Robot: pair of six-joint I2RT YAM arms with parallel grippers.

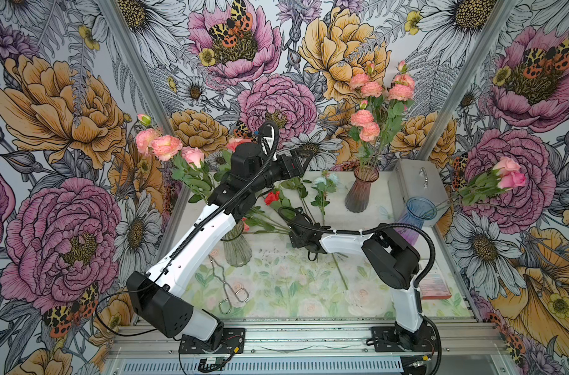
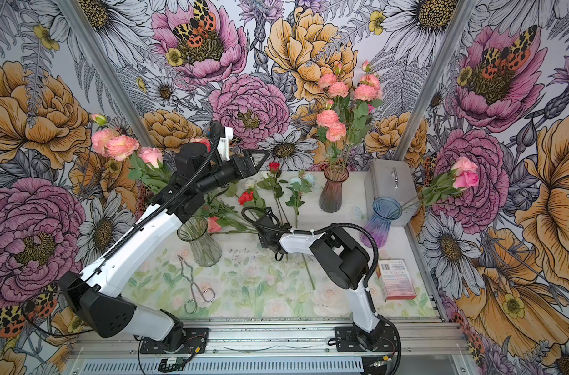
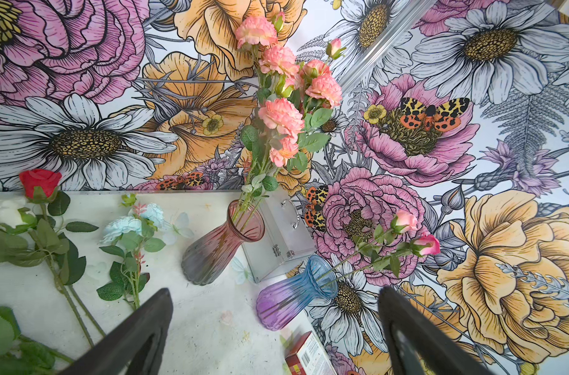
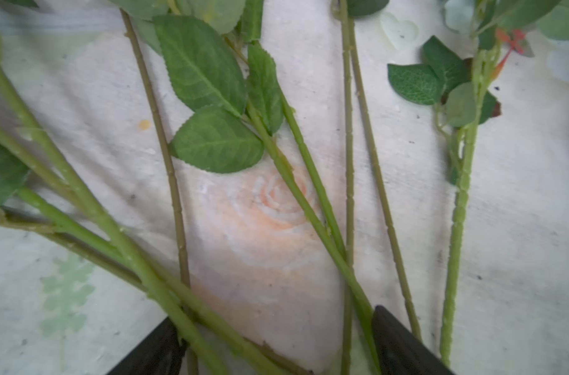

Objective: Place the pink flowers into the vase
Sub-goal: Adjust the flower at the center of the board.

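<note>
red, white and pale blue flowers (image 2: 214,224) lie at the centre of the flower-printed table (image 1: 276,285), floral wallpaper (image 1: 65,113) around; more stand in the pink vase (image 1: 361,194) at 1 o'clock. right gripper (image 4: 276,319) hangs low, jaws apart astride green stems (image 4: 293,181); left gripper (image 3: 275,292) is lifted, jaws wide, empty.

Pretty sure this is a robotics lab test cell dressed up to look cute, not an actual flower shop. The walls (image 1: 65,113) are just loud floral wallpaper panels held by bare aluminium posts (image 1: 130,65). The left arm (image 1: 192,246) and right arm (image 1: 341,243) are bolted on black plates (image 1: 231,337) to a metal rail (image 1: 309,337), with a vented panel (image 1: 260,367) up front. The table (image 1: 293,285) has a printed mat with staged props: pink flowers (image 1: 371,87) in a vase (image 1: 361,191), tongs (image 1: 223,285), a metal case (image 1: 419,185).
</note>
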